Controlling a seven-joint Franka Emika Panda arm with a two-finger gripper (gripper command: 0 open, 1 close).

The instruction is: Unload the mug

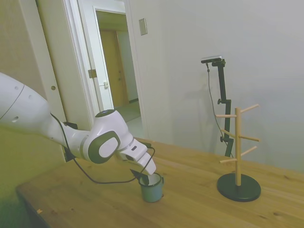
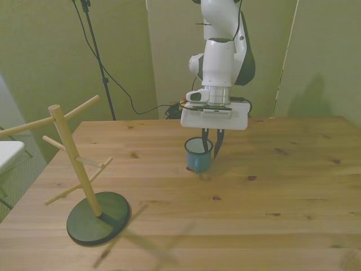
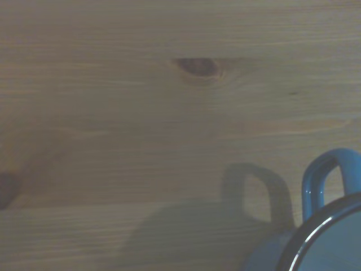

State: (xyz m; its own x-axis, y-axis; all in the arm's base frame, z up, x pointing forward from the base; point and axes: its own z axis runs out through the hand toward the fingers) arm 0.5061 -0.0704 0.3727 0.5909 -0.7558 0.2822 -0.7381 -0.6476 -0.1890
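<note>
Front view showed the gripper's parted fingers straddling the rim of the light-blue mug (image 2: 198, 154), upright on the tabletop (image 2: 271, 186), well apart from the mug tree (image 2: 79, 169), so it seemed unloaded.

mug (image 1: 152, 187) | small, light-blue enamel look, white inside, thin dark rim | upright on the wooden tabletop, mouth up | side handle visible in wrist view, loop intact | well apart from the peg stand
</note>
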